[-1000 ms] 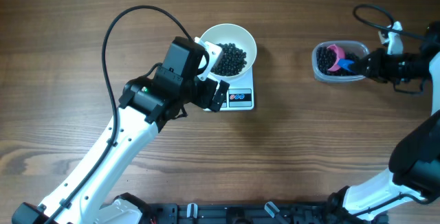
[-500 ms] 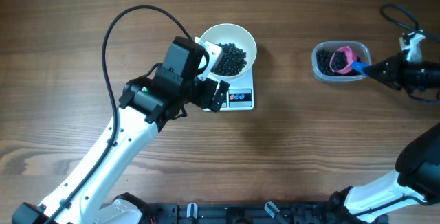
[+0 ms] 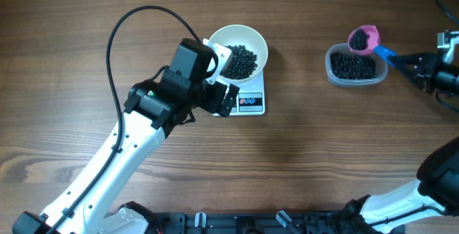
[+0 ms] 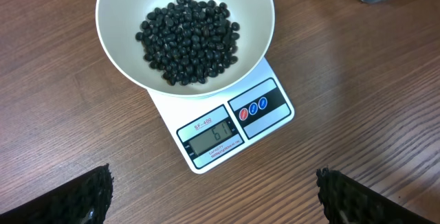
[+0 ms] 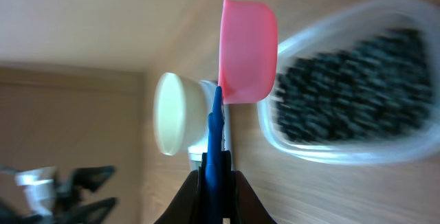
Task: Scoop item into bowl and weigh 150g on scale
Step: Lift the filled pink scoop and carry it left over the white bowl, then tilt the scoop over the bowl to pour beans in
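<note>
The white bowl [image 3: 252,40] stands on the white scale [image 3: 251,103] and holds a heap of black beans [image 3: 239,62]. In the left wrist view the bowl [image 4: 117,52], its beans [image 4: 189,38] and the scale [image 4: 275,117] fill the top, and the display shows 61. My left gripper [image 3: 219,82] hovers just left of the scale, open, with nothing between its fingers [image 4: 89,196]. My right gripper [image 3: 412,63] is shut on the blue handle [image 5: 216,141] of a pink scoop [image 3: 363,39]. The scoop is loaded with beans and raised over the far edge of the clear tub [image 3: 355,65].
The clear tub [image 5: 357,93] holds more black beans at the right of the table. A black cable loops from the left arm [image 3: 129,26]. Bare wooden tabletop lies between the scale and the tub.
My right gripper pulled back to the right and lifted the scoop out of the tub's beans; the scoop is now level and full. The left arm, bowl and scale have not moved.
</note>
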Tool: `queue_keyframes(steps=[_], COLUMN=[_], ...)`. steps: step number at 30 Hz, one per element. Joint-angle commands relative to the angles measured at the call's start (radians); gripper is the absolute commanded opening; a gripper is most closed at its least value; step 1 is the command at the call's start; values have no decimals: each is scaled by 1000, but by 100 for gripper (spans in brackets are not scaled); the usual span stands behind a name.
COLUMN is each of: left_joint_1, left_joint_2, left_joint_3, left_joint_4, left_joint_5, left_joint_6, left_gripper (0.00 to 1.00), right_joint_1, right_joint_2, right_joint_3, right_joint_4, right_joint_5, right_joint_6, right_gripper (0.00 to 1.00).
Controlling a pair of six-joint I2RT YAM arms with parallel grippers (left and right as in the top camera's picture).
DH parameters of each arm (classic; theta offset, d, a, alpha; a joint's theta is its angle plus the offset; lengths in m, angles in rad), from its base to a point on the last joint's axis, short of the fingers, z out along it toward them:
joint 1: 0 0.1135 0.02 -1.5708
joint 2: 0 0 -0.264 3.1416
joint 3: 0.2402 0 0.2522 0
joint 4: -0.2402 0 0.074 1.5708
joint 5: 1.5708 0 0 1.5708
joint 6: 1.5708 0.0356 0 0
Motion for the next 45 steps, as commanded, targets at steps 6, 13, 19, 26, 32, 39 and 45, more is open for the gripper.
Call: queue_keyframes(steps=[6, 13, 19, 26, 32, 39, 45], left_joint_1=[-5, -5, -5, -5, -5, -5, -5], left_joint_2=[6, 6, 6, 6, 6, 6, 6], left_joint_3=[-6, -7, -6, -6, -7, -6, -7], left_joint_4=[0, 0, 0, 0, 0, 0, 0], left_joint_5=[14, 14, 14, 14, 14, 14, 14], left_joint_6=[16, 16, 16, 16, 16, 16, 16], left_gripper=[100, 100, 100, 100, 100, 100, 100], right_joint_1=[131, 343, 528, 679, 738, 789, 826], right_joint_2=[22, 22, 22, 21, -44, -159, -188], right_joint_3=[0, 0, 0, 0, 14, 14, 14], right_joint_4=[-3, 91, 252, 366, 424, 452, 477], right_joint_5=[-298, -299, -177, -13, 272, 427, 436], right_joint_6=[26, 155, 262, 249, 247, 134, 55], right_gripper=[4, 4, 4, 4, 4, 4, 4])
